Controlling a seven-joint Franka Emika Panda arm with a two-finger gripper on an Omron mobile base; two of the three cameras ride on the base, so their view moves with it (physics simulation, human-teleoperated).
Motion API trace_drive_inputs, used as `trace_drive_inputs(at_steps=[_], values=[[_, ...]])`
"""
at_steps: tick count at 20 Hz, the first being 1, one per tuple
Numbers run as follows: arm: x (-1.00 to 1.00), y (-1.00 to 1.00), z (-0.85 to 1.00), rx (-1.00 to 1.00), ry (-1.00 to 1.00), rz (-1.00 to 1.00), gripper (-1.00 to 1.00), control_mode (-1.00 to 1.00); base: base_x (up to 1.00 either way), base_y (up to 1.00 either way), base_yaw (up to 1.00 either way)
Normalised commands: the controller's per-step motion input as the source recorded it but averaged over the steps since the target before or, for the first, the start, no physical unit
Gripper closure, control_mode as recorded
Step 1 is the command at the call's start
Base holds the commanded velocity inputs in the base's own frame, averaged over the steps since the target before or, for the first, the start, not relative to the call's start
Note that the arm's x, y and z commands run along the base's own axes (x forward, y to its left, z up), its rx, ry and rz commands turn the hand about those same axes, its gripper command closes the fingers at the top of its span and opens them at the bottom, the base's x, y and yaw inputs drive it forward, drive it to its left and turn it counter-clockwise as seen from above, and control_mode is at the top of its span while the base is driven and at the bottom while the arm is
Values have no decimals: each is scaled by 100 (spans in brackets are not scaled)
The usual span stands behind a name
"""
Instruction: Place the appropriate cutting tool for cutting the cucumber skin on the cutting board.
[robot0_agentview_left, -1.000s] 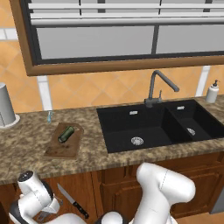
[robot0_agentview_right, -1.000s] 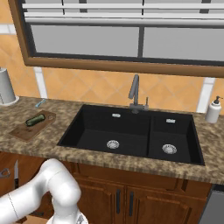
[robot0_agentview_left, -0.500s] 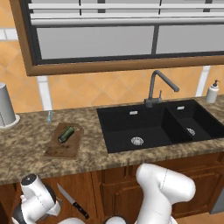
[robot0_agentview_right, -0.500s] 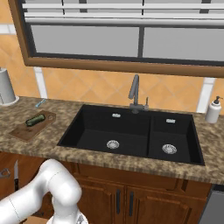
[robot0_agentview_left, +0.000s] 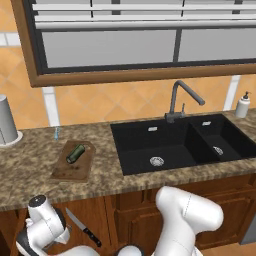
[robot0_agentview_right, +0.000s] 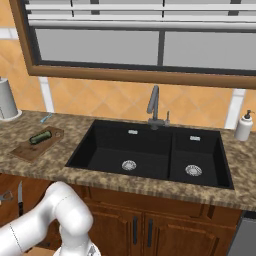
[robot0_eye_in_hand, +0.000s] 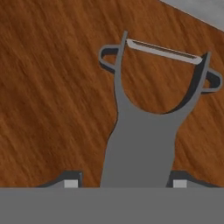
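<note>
1. At the far left of the counter (robot0_agentview_left: 30, 165) stands a grey cylinder (robot0_agentview_left: 7, 120).
2. Just right of it lies the brown wooden cutting board (robot0_agentview_left: 65, 170), with the dark green cucumber (robot0_agentview_left: 75, 153) resting on its far end.
3. Below the counter edge, in the left base view, the white arm reaches low to the left; a black-handled knife (robot0_agentview_left: 82, 229) lies near its wrist, on the wooden bottom of an open drawer.
4. In the hand view, the grey metal peeler (robot0_eye_in_hand: 151, 113) fills the middle, its forked head pointing away over a wood-grain surface.
5. The gripper (robot0_eye_in_hand: 122, 183) has its two tips flanking the peeler handle; the jaws look partly open, and whether they touch it I cannot tell.
6. Right of the board sits the black double sink (robot0_agentview_left: 180, 145) with its faucet (robot0_agentview_left: 177, 100).
7. Judged step: grasping the peeler. Next it must lift up and carry to the board beside the cucumber.
</note>
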Motion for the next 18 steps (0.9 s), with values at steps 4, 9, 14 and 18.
trace_drive_inputs(at_steps=[4,9,14,18], values=[[-41,0,-59,0,9,-6,100,-100,0,0,0],[-17,0,-30,0,1,-8,100,-100,0,0,0],[-18,0,25,0,-3,-5,100,-100,0,0,0],[-67,0,78,0,-2,-6,100,-100,0,0,0]])
